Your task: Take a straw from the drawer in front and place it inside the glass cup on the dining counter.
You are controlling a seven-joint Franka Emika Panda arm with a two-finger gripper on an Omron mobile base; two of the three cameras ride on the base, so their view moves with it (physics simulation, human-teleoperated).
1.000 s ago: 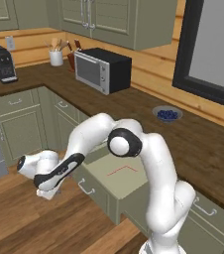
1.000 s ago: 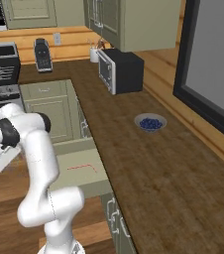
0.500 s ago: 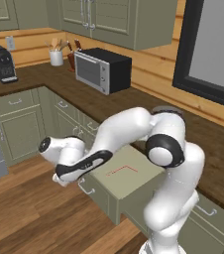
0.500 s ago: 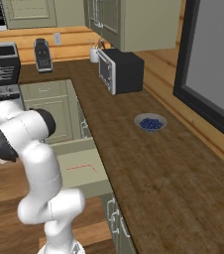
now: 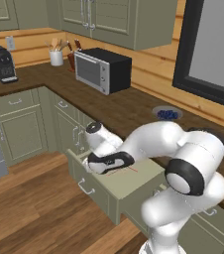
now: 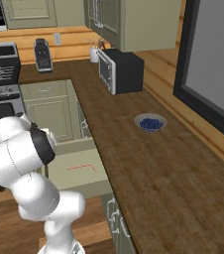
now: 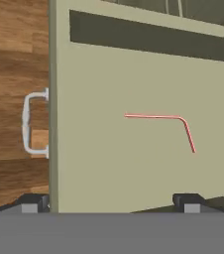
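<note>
The sage-green drawer [image 5: 134, 186] stands pulled out from under the worktop, its silver handle [image 7: 30, 124] on the front panel. On its bare floor lies the thin red-pink straw [image 7: 158, 117], bent near one end, also visible as the straw [image 6: 83, 168] and the straw [image 5: 127, 171]. My gripper [image 5: 104, 165] hangs over the drawer's front left part, pointing down. Its fingertips [image 7: 187, 202] stand wide apart, so the gripper [image 7: 110, 204] is open and holds nothing. The straw lies ahead of the fingertips, untouched. The glass cup and the dining counter are out of view.
A dark wood worktop [image 6: 148, 163] runs over the green cabinets, with a pale bowl [image 6: 150, 122] of blueberries, a microwave [image 5: 101, 69] and a coffee machine [image 5: 0, 62] on it. A stove [image 6: 2, 74] stands at the far left. Wooden floor [image 5: 34, 208] lies before the drawer.
The arm has swung from low on the left, over the floor, to the right, bringing the gripper above the open drawer. The straw has not moved. The jaws stay open.
</note>
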